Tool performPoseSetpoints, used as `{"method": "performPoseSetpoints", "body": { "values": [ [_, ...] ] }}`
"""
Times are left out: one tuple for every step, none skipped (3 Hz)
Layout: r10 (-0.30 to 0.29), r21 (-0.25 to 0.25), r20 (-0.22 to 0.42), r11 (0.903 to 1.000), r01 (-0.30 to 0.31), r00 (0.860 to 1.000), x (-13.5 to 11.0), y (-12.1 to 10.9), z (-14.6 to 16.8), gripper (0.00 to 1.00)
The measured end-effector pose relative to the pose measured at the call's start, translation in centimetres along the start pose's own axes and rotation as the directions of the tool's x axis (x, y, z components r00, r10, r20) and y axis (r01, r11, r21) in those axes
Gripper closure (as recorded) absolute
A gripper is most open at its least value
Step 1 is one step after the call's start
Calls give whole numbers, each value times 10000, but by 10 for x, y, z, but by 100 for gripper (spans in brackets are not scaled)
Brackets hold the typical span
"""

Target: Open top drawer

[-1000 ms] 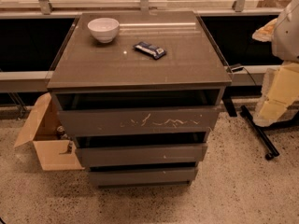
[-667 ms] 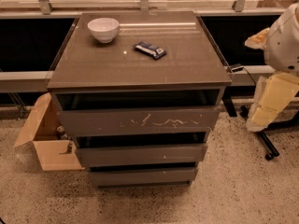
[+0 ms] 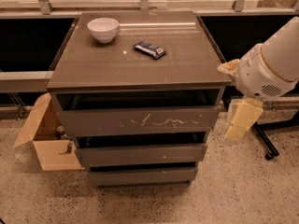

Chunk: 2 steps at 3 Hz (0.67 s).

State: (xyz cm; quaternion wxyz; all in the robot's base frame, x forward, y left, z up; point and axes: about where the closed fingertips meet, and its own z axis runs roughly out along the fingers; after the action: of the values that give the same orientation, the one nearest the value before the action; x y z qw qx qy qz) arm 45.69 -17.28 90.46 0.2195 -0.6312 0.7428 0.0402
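Standing on a speckled floor, the grey drawer unit fills the middle of the camera view, its flat top serving as a bench. A white bowl sits near the bench's back left corner. A dark-wrapped snack bar lies flat nearer the centre, well apart from the bowl.

The top drawer sits directly under the bench top, the tallest of three grey fronts, with pale scratch marks across its middle. A dark gap shows between its upper edge and the bench top. Two shorter fronts, the middle drawer and the bottom drawer, stack below it.

The robot's white arm enters from the right edge. Its pale yellowish claw hangs downward just beside the unit's right side, level with the top drawer's front, holding nothing. The claw is spread wide.

An open cardboard box rests on the floor against the unit's left side, flaps up. A black wheeled stand leg shows behind the claw.
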Motion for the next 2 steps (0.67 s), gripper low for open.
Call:
{"method": "performPoseSetpoints", "body": {
  "values": [
    [0,0,0,10000,0,10000,0,0,0,0],
    [-329,-126,-320,9994,325,9989,0,7,28,0]
  ]
}}
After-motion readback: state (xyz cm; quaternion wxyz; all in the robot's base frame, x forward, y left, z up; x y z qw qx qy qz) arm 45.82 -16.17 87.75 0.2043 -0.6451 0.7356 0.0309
